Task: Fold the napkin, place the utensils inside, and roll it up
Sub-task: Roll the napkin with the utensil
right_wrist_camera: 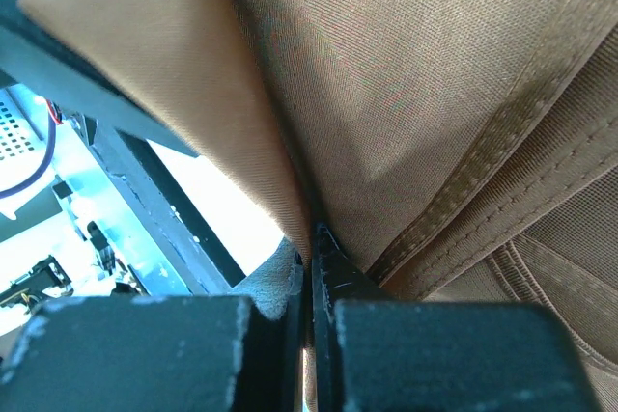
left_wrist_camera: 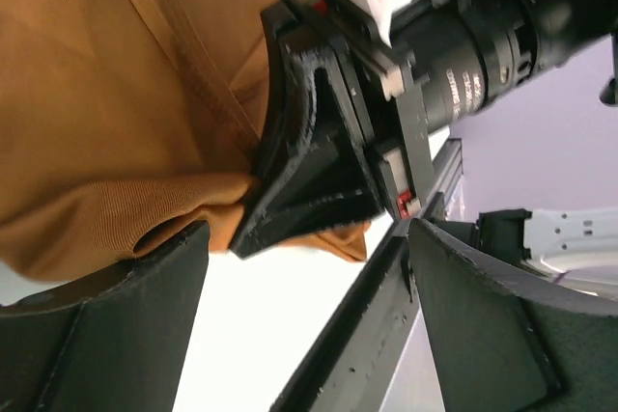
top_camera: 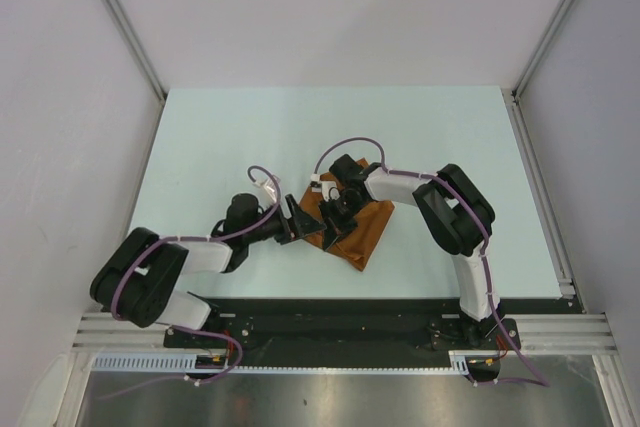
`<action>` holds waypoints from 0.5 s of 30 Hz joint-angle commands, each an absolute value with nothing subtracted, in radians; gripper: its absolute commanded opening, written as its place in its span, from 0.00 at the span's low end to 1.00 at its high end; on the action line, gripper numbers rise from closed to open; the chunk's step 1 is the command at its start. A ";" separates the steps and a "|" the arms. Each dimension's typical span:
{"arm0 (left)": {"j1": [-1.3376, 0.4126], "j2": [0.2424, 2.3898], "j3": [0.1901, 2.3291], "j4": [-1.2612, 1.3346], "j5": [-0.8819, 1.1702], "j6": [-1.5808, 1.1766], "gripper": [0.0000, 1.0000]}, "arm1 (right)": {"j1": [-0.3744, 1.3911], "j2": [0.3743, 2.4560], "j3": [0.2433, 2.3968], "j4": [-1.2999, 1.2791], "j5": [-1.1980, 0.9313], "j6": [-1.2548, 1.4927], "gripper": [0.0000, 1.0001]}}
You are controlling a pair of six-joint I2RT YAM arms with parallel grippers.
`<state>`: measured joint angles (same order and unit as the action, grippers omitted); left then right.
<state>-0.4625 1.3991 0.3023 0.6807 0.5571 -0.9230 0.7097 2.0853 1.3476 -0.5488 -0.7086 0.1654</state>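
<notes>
The right gripper [right_wrist_camera: 312, 267] was shut tight on the napkin [right_wrist_camera: 406, 74]. Its two black fingers [right_wrist_camera: 145, 354] were pressed together, with only a thin bit of the orange cloth between them. The cloth spread up and away from the fingertips in a big fold. A sewn hem ran across it on one side of the fingers. From above, the napkin lay in a small folded heap on the pale table [top_camera: 220, 137], right under this gripper. Part of it stuck out past the gripper toward the near edge of the table. The left gripper [left_wrist_camera: 304, 267] was just beside the napkin, at its edge. Its fingers [left_wrist_camera: 106, 315] were wide apart and held nothing. The pinched bit of cloth and the tip of the right gripper sat just ahead of that open gap. The cloth hung very close to one of the left fingers, but it was hard to tell if it touched. The two grippers were very near each other, tip toward tip, with the edge of the napkin between them. A purple cable [top_camera: 345, 145] looped up behind the right gripper.
</notes>
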 commanded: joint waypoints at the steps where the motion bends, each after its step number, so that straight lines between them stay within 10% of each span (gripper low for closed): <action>1: -0.451 1.449 0.342 0.758 0.526 -0.887 0.88 | 0.715 2.125 1.327 -0.586 -0.673 0.172 0.00; 15: -0.393 1.372 0.388 0.591 0.457 -0.684 0.89 | 0.687 2.158 1.319 -0.584 -0.713 0.222 0.00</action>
